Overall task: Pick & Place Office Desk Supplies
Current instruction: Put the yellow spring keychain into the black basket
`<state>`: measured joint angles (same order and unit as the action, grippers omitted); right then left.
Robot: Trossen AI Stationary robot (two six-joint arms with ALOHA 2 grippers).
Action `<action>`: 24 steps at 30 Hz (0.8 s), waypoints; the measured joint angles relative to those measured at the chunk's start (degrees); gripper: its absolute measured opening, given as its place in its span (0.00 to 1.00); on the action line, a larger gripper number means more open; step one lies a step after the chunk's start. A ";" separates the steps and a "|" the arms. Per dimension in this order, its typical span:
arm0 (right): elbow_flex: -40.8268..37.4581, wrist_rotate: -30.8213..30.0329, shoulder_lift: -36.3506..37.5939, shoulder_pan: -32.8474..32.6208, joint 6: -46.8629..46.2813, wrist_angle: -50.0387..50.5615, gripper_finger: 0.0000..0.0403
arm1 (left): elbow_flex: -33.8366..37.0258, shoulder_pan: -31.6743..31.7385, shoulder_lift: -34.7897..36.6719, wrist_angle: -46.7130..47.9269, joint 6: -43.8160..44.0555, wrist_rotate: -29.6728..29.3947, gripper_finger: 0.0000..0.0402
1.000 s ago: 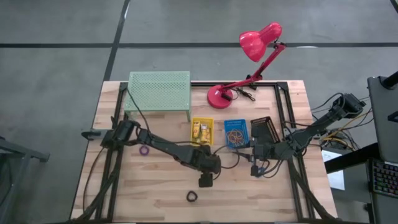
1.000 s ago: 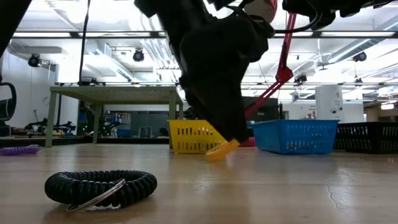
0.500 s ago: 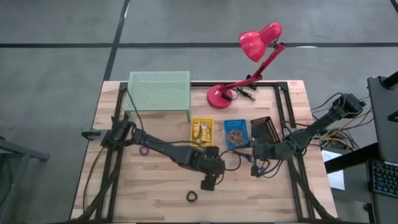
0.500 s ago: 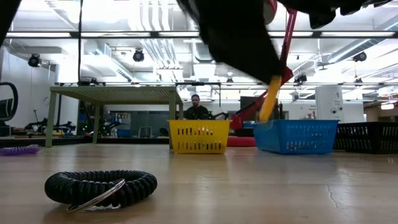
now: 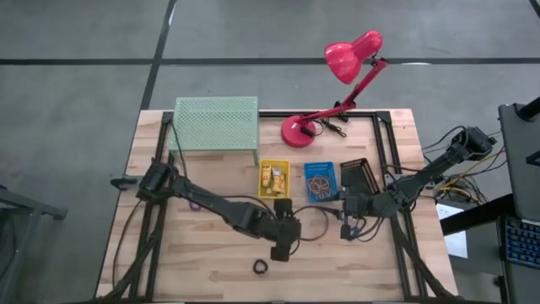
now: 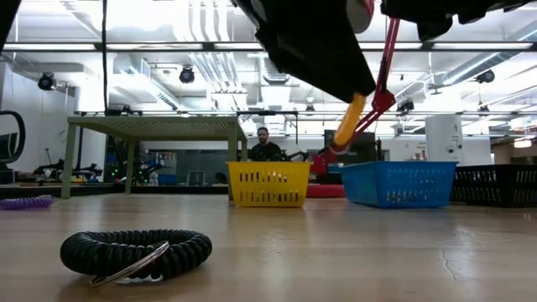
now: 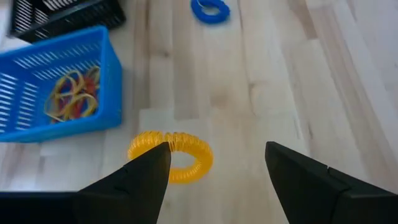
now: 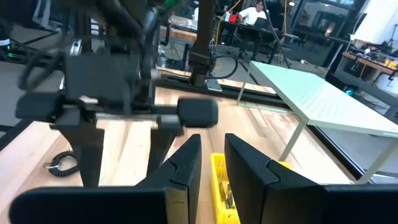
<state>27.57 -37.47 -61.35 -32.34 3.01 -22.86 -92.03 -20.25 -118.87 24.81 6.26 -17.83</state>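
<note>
Left gripper (image 7: 214,171) hangs with fingers part open, holding a yellow coil ring (image 7: 172,155) above the table (image 5: 202,262) just near of the blue basket (image 7: 59,87) of rubber bands (image 7: 69,99); right gripper (image 8: 208,165) waits right of centre, fingers narrowly parted, nothing visibly held.

I get even, bright overhead light with soft shadows on the wooden table (image 5: 202,253). In the low view, ceiling strip lights (image 6: 201,38) glare at the top of frame and the left arm (image 6: 310,42) is a dark silhouette. The right wrist view smears with blur on its left side.
</note>
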 joint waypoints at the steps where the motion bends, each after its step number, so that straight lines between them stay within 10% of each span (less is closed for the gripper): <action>1: -0.01 0.02 -0.01 0.00 0.01 0.10 0.17 | 0.07 -0.09 0.00 0.20 -0.12 -0.51 0.66; 24: -0.02 0.00 0.01 0.00 0.01 -0.05 0.17 | 0.57 0.00 -0.11 -2.06 0.11 -0.61 0.66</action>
<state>27.55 -37.47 -61.34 -32.34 3.02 -22.92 -91.46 -20.25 -118.98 22.75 6.37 -18.44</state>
